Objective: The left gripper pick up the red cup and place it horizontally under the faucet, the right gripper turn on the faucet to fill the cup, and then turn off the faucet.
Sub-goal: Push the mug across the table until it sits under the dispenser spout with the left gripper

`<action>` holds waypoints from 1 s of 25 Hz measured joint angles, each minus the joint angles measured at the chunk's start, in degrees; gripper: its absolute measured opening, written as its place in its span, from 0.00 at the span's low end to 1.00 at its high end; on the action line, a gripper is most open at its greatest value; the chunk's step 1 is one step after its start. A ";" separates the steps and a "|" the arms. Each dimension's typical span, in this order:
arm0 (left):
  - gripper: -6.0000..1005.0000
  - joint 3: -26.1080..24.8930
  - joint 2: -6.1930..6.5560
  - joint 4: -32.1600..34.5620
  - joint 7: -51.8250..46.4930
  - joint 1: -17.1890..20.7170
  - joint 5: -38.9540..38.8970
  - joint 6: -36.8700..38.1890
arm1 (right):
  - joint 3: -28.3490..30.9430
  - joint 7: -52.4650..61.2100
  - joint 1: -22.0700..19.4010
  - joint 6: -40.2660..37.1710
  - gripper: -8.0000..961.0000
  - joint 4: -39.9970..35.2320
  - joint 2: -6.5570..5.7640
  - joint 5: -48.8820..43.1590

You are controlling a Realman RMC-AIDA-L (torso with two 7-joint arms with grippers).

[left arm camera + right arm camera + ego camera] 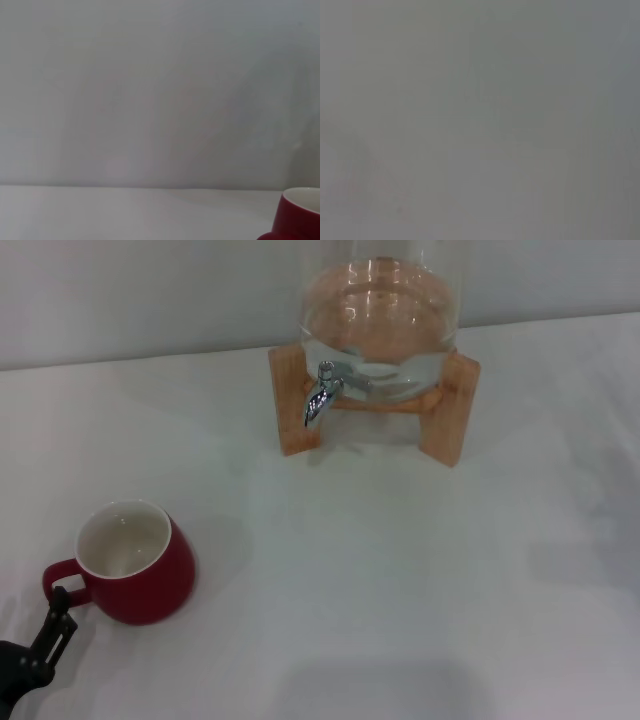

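The red cup [135, 562] stands upright on the white table at the near left, white inside showing, its loop handle turned toward the table's left edge. In the left wrist view only a piece of the red cup [297, 217] shows, at the frame's corner. My left gripper [55, 625] reaches in from the near-left corner, its black tip right at the cup's handle. The chrome faucet [322, 392] points down from the glass jar [378, 315], far from the cup. My right gripper is out of view.
The jar rests on a wooden stand [295, 400] at the back centre, close to the wall. White tabletop [400, 570] stretches between the cup and the stand. The right wrist view is a blank grey field.
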 joint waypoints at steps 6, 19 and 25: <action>0.87 0.00 0.00 -0.07 -0.11 0.00 -0.13 -0.03 | 0.00 0.00 0.00 0.00 0.69 0.00 0.00 0.00; 0.87 -0.16 0.36 -0.26 -0.34 -0.41 -0.13 -0.12 | 0.00 0.00 -0.09 -0.09 0.69 0.00 0.00 0.01; 0.87 -0.17 0.37 -0.62 -0.45 -0.79 -0.13 -0.13 | 0.00 0.00 -0.09 -0.10 0.69 0.00 0.00 0.01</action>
